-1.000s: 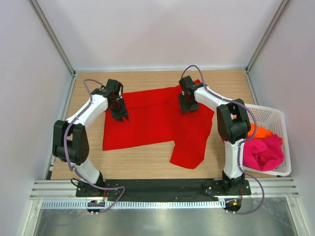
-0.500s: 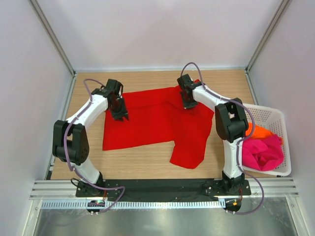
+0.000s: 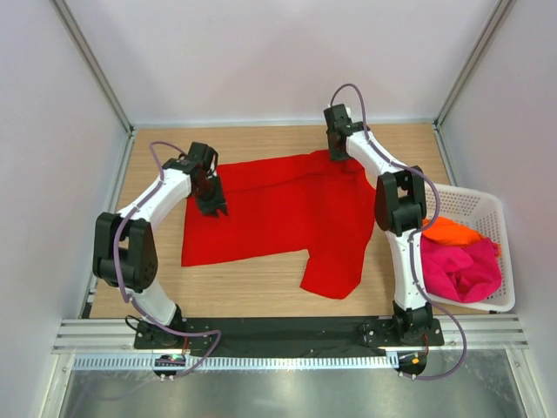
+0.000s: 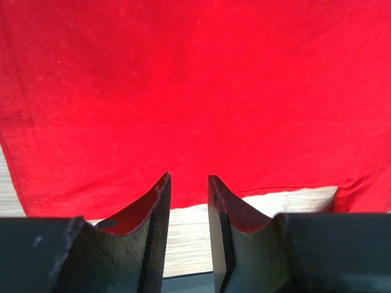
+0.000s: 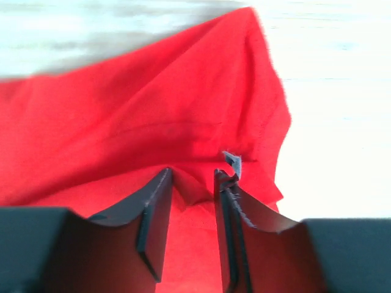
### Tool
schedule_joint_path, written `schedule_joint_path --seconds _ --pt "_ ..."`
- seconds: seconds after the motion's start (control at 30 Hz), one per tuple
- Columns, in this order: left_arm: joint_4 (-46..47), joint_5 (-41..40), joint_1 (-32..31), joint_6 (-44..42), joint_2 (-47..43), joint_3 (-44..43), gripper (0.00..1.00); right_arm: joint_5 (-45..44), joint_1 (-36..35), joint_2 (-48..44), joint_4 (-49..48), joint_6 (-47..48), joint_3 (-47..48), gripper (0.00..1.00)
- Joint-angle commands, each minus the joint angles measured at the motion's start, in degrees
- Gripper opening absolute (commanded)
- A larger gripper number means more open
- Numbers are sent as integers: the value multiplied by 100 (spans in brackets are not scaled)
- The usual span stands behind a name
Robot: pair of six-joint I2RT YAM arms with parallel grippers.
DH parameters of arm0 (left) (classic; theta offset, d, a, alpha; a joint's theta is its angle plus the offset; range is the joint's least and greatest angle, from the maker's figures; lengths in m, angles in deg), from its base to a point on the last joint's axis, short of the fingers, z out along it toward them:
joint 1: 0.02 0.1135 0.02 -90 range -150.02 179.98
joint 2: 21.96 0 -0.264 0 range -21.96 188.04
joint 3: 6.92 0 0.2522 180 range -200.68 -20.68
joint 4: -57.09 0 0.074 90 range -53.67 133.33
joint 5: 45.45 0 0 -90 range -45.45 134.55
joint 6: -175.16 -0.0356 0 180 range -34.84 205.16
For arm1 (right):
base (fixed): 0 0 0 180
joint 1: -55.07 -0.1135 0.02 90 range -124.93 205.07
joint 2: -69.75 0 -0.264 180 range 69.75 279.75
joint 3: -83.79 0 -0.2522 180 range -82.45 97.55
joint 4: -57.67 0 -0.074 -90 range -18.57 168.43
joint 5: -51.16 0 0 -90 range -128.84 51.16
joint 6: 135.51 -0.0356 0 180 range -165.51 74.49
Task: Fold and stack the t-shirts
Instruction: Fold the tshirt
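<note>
- The red t-shirt (image 3: 278, 209) lies spread on the wooden table (image 3: 244, 279), between and under both claws. One sleeve (image 3: 335, 270) reaches toward the arm bases, well behind the right claw.
- The left claw (image 4: 187, 178) hangs low over the shirt's left part. Its jaws stand a little apart with nothing clamped; the hem and bare wood show in the gap.
- The right claw (image 5: 194, 174) is at the shirt's far edge, by the neck. A ridge of red cloth rises between its parted jaws, with a small sewn label (image 5: 231, 162) just by its right finger. Whether the pads are pinching that ridge cannot be told.
- The cloth looks light, thin and limp. It will likely drape and wrinkle rather than hold a shape, and a single layer may slip out of a shallow pinch.
- The best holds are probably the stitched parts, such as hem, collar seam and sleeve edge, taken deep between the pads. Two spaced grips would keep the fold line straight.
- A white lattice basket (image 3: 487, 205) stands off to the right claw's right, nearer the bases. It holds the magenta t-shirt (image 3: 461, 266) and the orange t-shirt (image 3: 452, 231), crumpled together.
- Nothing lies on the red shirt besides the claws. The enclosure walls stand close beyond the right claw, so a far-side lift has little room.
</note>
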Motion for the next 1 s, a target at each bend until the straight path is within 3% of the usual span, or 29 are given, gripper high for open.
schedule_joint_path --seconds 0.0,0.17,0.3,0.43,0.5,0.6,0.67,0.8,0.97 --pt "101 64 16 -112 -150 -18 31 -102 -6 -91 837 -403 885 42" --pt "110 63 33 -147 -133 -18 31 819 11 -995 567 -1299 -307 40" --pt "93 168 68 -138 -89 -88 31 1049 81 -1032 302 -1625 -828 41" --pt "93 187 77 -138 -71 -80 31 1076 249 -1137 -83 -1820 -1109 54" --pt "75 204 68 -147 -71 -62 31 1163 293 -1146 -129 -1706 -1005 56" --pt "110 204 68 -165 -89 -10 31 1427 301 -1102 196 -1888 -906 49" --pt "145 222 68 -139 -53 -1 31 1576 293 -1321 -283 -2021 -1518 43" --pt "110 318 77 -138 8 -62 31 1708 293 -1279 -471 -2022 -1777 24" --pt "93 231 94 -182 17 -62 30 1630 319 -1234 -620 -1890 -1847 23"
